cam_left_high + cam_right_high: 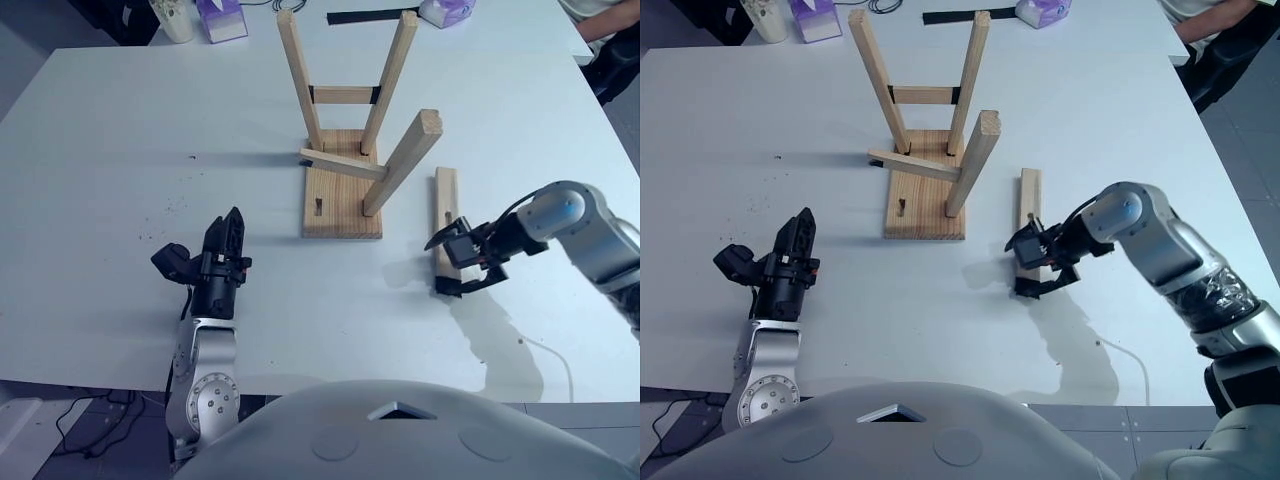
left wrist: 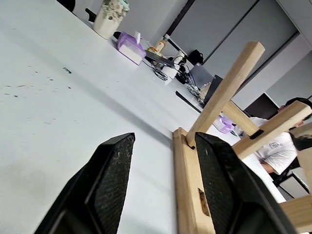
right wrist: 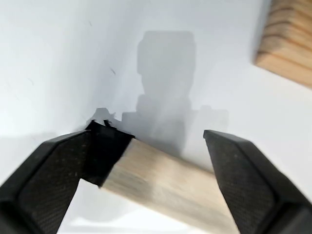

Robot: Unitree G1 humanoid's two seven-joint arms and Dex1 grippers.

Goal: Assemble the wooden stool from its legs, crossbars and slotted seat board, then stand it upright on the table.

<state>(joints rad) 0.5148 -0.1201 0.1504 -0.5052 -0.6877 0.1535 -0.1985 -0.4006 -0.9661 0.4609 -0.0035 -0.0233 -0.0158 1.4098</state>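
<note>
The slotted seat board (image 1: pixel 340 212) lies flat at mid-table. Two legs (image 1: pixel 300 75) joined by a crossbar (image 1: pixel 343 95) stand up from its far end. A third leg (image 1: pixel 405 160) leans in a slot on its right side, and a crossbar (image 1: pixel 345 163) fitted into it juts out to the left. A fourth leg (image 1: pixel 446 205) lies flat to the right of the board. My right gripper (image 1: pixel 438 266) is open and straddles that leg's near end (image 3: pixel 165 183) without closing on it. My left gripper (image 1: pixel 228 222) is open and holds nothing, left of the board (image 2: pixel 187 195).
At the table's far edge stand a jar (image 1: pixel 172 18), two purple tissue boxes (image 1: pixel 222 18) (image 1: pixel 447 10) and a black strip (image 1: pixel 362 17). A thin streak of reflected light shows near the front right. Bare white table (image 1: pixel 110 130) spreads to the left.
</note>
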